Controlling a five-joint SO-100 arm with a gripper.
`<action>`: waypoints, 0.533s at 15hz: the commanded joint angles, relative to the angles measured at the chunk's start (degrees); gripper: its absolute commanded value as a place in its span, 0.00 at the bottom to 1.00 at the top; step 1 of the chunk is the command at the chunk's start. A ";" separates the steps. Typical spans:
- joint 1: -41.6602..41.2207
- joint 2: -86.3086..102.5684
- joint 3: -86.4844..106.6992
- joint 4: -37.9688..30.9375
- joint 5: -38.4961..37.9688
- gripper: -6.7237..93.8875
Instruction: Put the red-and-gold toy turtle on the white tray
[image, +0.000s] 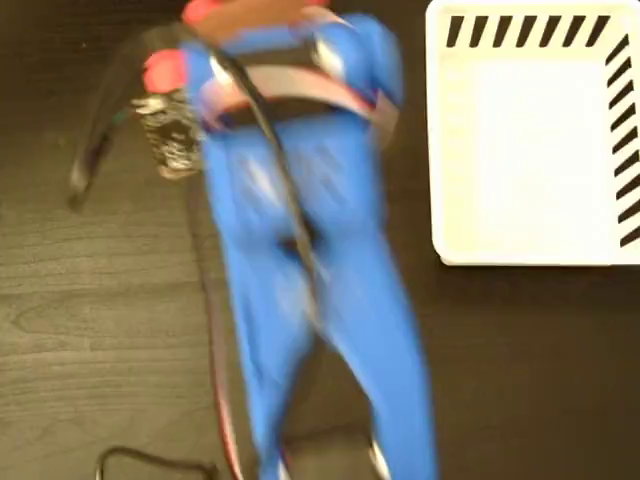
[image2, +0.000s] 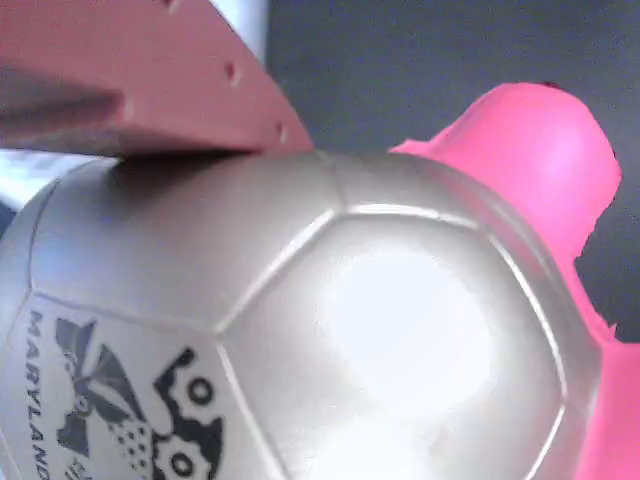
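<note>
The red-and-gold toy turtle (image2: 400, 330) fills the wrist view: a shiny pale-gold shell with a black printed logo at lower left and a coral-pink limb or head (image2: 540, 150) at upper right. A reddish finger (image2: 150, 80) of my gripper presses on the top of the shell; the other finger is hidden. In the fixed view the blurred blue arm (image: 300, 250) reaches up to the top edge, where my gripper (image: 215, 18) is largely hidden and the turtle's red limbs stick out around it. The white tray (image: 530, 150), black stripes along two edges, lies at the upper right, well right of the gripper.
The table (image: 90, 300) is dark wood. A black cable (image: 150, 462) curls at the bottom left, and more cables hang from the arm's upper left side.
</note>
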 joint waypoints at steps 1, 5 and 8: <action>8.70 10.99 -0.62 0.70 -0.79 0.07; 21.71 7.47 2.46 -0.97 3.08 0.07; 26.89 0.35 1.85 -2.64 10.90 0.07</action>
